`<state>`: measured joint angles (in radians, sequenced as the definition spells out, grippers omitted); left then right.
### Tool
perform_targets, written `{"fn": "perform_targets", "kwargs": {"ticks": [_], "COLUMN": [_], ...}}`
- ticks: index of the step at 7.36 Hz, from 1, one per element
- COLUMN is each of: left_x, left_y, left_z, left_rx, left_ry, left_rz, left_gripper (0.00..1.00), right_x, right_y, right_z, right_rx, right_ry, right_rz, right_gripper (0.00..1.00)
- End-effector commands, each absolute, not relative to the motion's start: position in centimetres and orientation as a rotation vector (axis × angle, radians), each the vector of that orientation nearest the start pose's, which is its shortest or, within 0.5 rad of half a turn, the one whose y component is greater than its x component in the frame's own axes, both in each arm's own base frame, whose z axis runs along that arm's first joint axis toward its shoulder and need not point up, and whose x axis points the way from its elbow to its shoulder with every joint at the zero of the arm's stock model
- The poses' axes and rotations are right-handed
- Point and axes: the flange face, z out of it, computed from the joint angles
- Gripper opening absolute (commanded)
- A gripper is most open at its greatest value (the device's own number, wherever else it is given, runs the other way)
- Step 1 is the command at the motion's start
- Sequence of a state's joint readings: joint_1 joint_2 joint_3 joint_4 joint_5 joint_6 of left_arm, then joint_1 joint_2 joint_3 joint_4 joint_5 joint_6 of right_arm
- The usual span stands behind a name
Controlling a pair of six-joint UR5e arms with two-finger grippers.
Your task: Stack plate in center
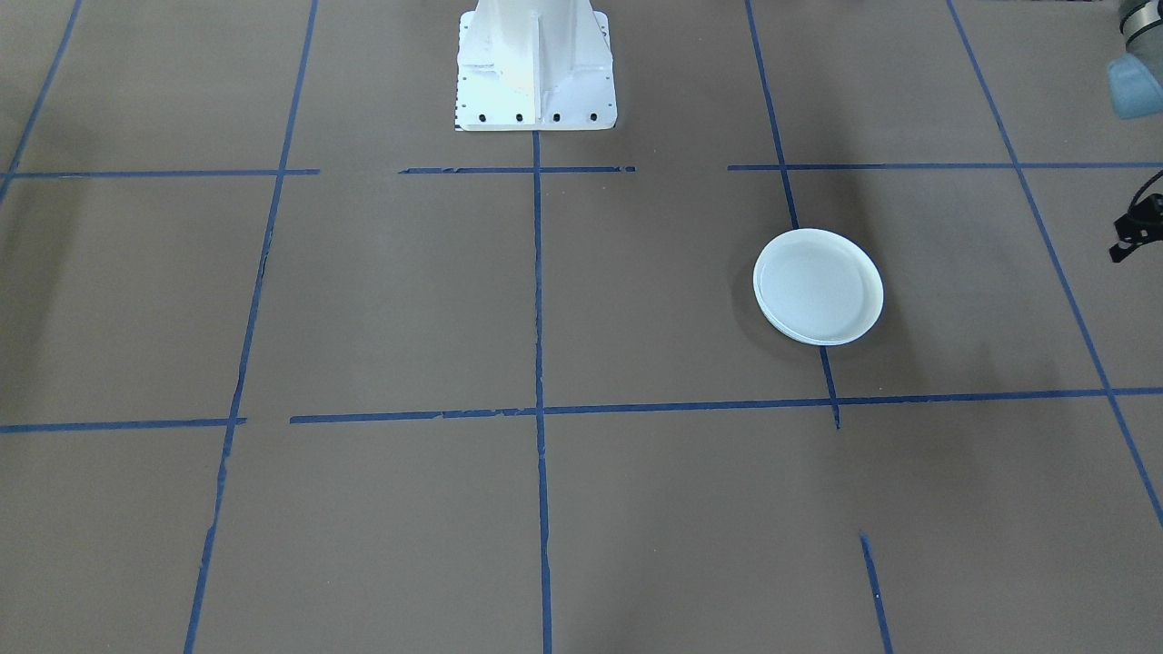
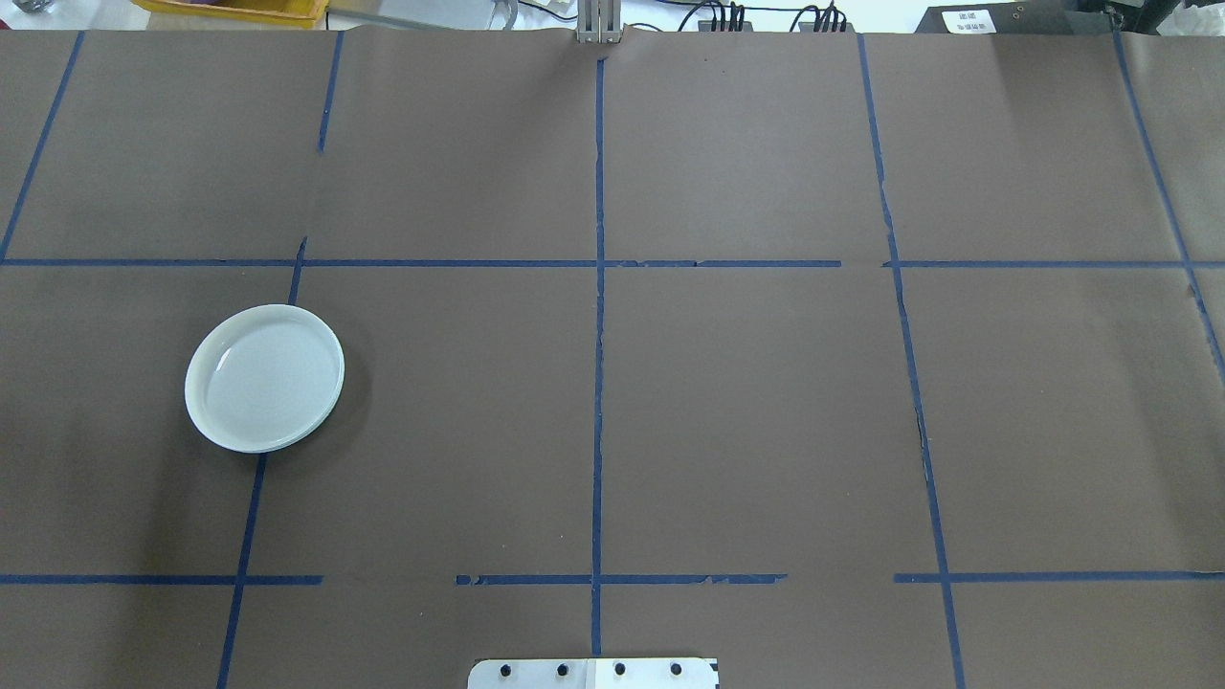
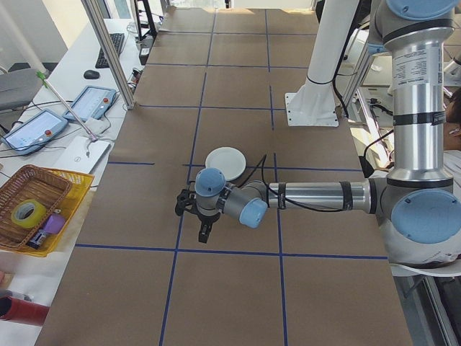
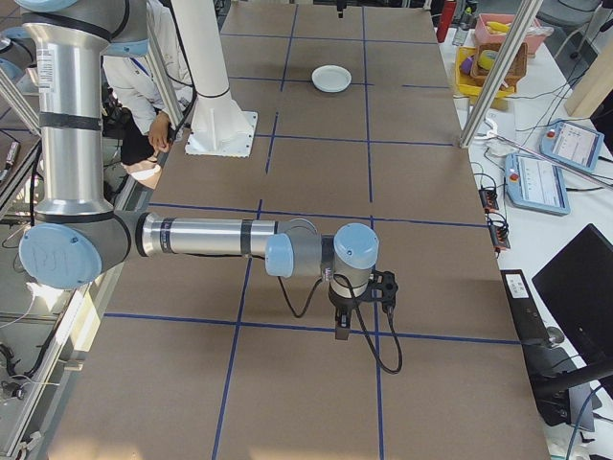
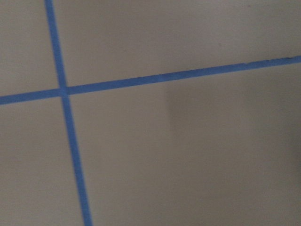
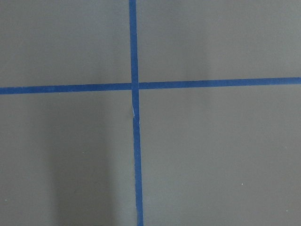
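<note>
Left gripper hangs over the bare bench beside the plate. I cannot tell its jaw state, nor the right gripper's. The plate lies toward the bench's left edge, across a tape line. Best pinch the rim and lift level; the room toward mid-bench is open.

Silver tubular arms with pale blue joint caps, black bands and black cables; black grippers at the wrists. White pedestal, its bolted base plate edged with dark screws.
</note>
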<state>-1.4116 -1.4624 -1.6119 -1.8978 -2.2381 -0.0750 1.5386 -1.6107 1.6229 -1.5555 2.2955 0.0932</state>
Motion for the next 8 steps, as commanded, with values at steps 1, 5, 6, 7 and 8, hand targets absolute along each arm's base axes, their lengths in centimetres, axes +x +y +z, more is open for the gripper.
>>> {"fn": "perform_targets", "kwargs": {"ticks": [1, 5, 6, 7, 8], "left_x": [-6.3, -8.9, -8.9, -8.8, -8.8], "left_y": [-46.6, -45.2, -45.0, -44.5, -44.8], "left_z": [67.0, 66.8, 67.0, 67.9, 67.1], "left_rx": [0.122, 0.103, 0.099, 0.077, 0.094], "left_ry": [0.606, 0.738, 0.740, 0.740, 0.743], "left_rz": [0.207, 0.110, 0.107, 0.097, 0.104], "left_gripper": [1.00, 1.00, 1.00, 1.00, 1.00], "right_x": [5.2, 5.2, 5.2, 5.2, 5.2], "right_y": [-47.9, -47.9, -47.9, -47.9, -47.9], "right_z": [65.4, 65.4, 65.4, 65.4, 65.4], "right_rx": [-0.019, -0.019, -0.019, -0.019, -0.019], "right_ry": [-0.726, -0.726, -0.724, -0.724, -0.726], "right_rz": [0.047, 0.047, 0.049, 0.049, 0.049], "right_gripper": [1.00, 1.00, 1.00, 1.00, 1.00]}}
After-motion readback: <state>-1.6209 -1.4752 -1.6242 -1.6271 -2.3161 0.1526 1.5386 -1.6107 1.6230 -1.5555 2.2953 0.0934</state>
